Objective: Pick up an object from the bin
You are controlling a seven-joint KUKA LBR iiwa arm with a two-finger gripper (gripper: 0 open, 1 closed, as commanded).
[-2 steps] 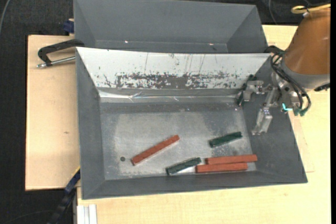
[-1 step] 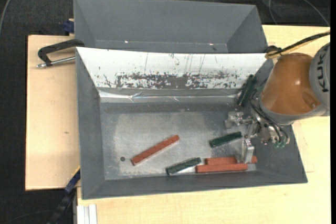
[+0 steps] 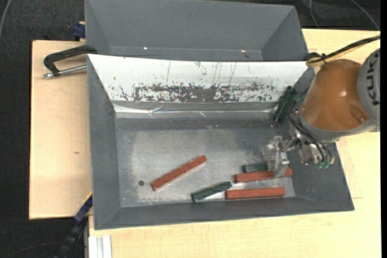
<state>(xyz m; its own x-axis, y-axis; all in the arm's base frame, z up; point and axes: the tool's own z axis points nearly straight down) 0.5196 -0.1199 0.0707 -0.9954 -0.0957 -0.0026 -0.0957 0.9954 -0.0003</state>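
Camera view, largest first: what have you got?
— Grey bin (image 3: 181,136), then my arm's orange cover (image 3: 335,99) at its right side. The end effector (image 3: 279,157) is low over the floor's lower right; I cannot tell how wide it stands.
— And the target?
— It hangs just above a red stick (image 3: 261,176), with a second red stick (image 3: 255,193) just beside that. I judge the stick light, stiff and probably smooth. I'd grip across its narrow width near mid-length so it doesn't tip.

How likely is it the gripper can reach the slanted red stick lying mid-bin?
Probably yes: the slanted red stick lies flat on bare bin floor, nothing atop it; the gripper hangs toward the view's right.
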